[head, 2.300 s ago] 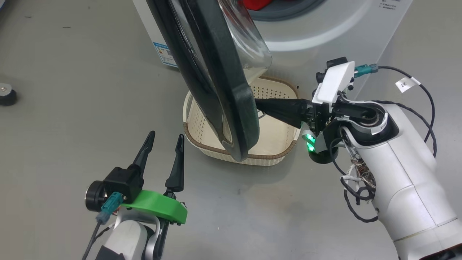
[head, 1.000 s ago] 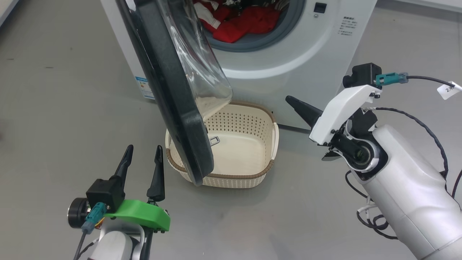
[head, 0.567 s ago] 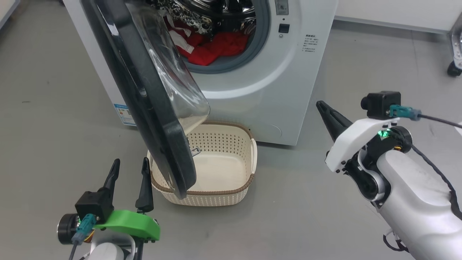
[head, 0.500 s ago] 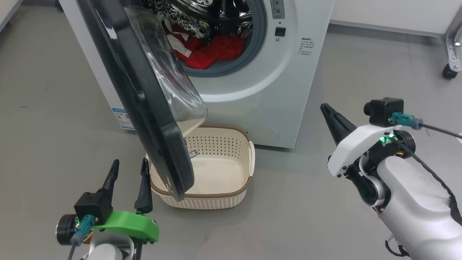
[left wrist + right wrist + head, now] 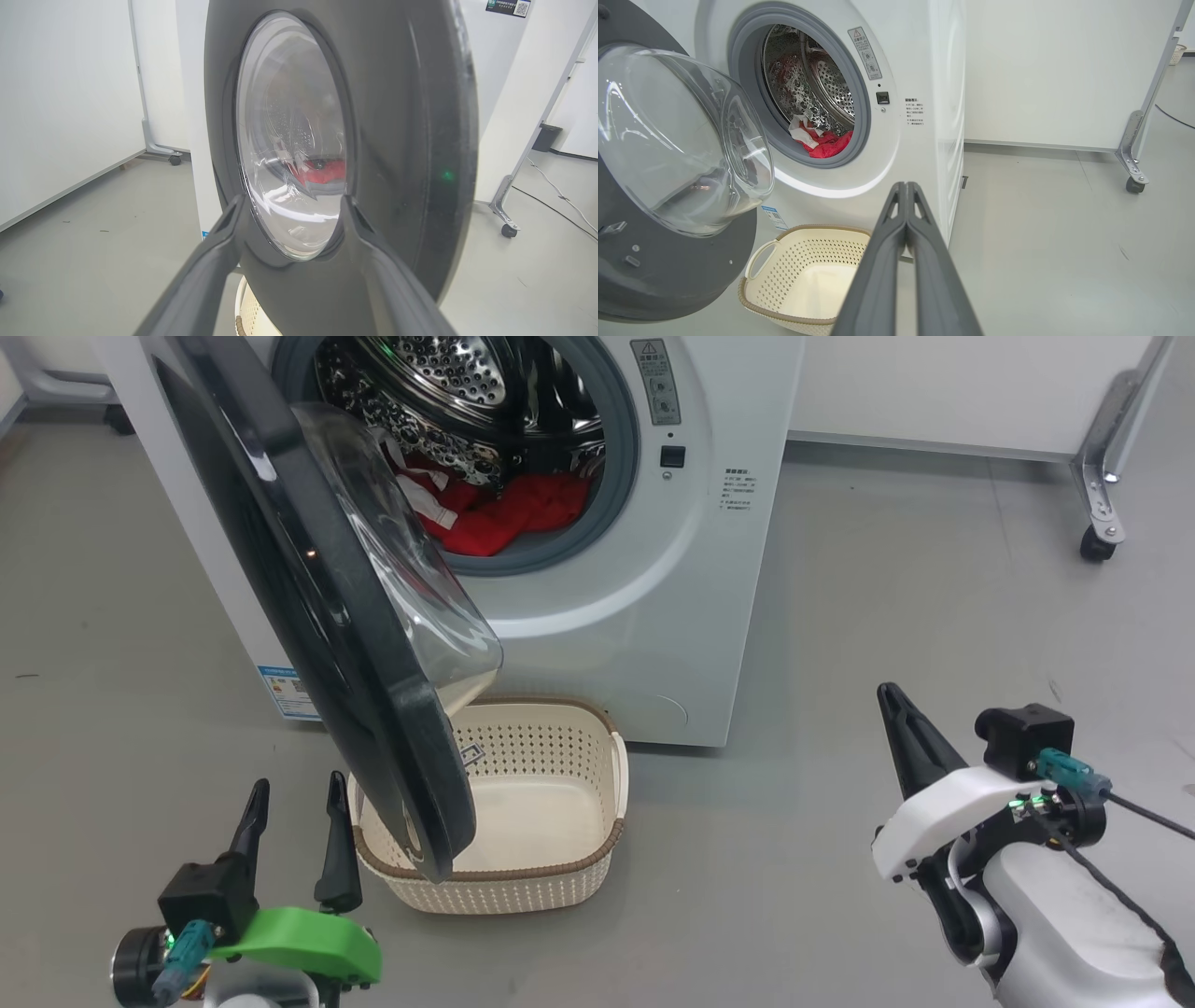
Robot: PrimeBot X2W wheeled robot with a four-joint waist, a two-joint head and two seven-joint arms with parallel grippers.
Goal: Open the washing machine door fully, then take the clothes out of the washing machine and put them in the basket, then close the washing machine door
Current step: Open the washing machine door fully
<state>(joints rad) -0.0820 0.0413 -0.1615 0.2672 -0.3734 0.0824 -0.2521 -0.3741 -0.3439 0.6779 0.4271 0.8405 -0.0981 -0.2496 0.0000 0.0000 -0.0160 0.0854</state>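
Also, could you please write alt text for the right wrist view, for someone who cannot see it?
The washing machine stands with its door open at left and red clothes in the drum. An empty cream basket sits on the floor below, beyond the shut right gripper.

The basket [image 5: 509, 894] stands before the washing machine [image 5: 607, 644], the clothes [image 5: 523, 513] lying inside the drum.

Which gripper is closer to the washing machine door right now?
Left. The left gripper sits open beside the washing machine door's lower edge; the right gripper, shut, is farther off, to the right of the basket.
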